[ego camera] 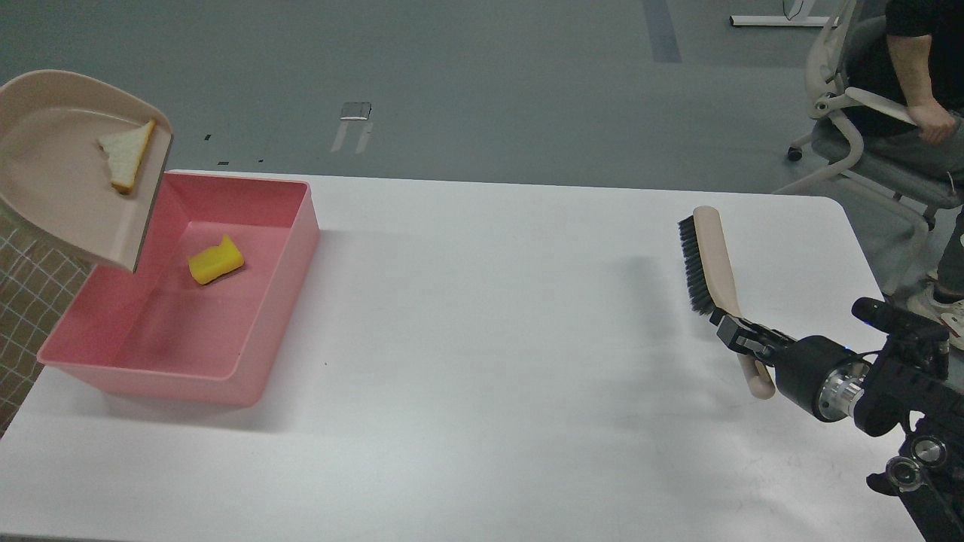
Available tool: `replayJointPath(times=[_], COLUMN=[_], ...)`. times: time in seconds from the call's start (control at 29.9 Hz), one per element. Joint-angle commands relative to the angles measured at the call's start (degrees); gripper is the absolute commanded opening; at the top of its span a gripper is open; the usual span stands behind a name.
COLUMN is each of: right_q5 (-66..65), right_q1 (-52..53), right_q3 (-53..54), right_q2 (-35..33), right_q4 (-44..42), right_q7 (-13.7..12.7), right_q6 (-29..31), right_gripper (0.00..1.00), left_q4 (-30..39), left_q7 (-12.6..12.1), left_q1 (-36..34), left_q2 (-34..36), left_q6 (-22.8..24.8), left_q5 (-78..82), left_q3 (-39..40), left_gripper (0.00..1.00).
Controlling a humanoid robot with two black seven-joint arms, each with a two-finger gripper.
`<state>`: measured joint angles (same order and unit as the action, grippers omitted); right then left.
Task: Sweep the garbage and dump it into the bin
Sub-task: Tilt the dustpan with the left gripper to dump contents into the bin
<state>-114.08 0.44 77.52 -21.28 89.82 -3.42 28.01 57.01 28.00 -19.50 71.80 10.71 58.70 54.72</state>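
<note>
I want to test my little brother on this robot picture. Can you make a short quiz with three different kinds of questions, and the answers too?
1. True or false: the yellow chunk lies inside the pink bin.
2. Where is the bread wedge? A) on the table B) in the bin C) on the tilted dustpan above the bin
3. Fill in: the right gripper holds the ____ of the brush.

Key:
1. True.
2. C.
3. Handle.
</note>
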Motion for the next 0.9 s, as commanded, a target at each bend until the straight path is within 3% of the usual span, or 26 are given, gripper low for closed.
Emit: replayJointPath(times=[0.0, 0.57, 0.87], right_q5=[0.00, 0.09, 0.26], right_q1=[0.00, 0.00, 0.27], right_q3=[0.00, 0.00, 0.00], right_q2=[-0.08, 0.01, 0.01], right_q4=[0.00, 0.00, 0.26], right_q7=[0.00, 0.00, 0.00], right_q6=[-0.01, -0.01, -0.01], right_gripper=[0.14, 0.14, 0.14], left_q4=[1.79, 0.91, 1.79], left_q7=[0.00, 0.00, 0.00], left_q1=[0.08, 0.16, -0.80], left_q2=[0.89, 0.36, 0.36], left_q6=[0.01, -0.96, 0.44], left_q5=[0.01, -0.96, -10.18], left_q3=[-0.23, 0.48, 0.65], left_gripper=[0.16, 0.17, 0.16])
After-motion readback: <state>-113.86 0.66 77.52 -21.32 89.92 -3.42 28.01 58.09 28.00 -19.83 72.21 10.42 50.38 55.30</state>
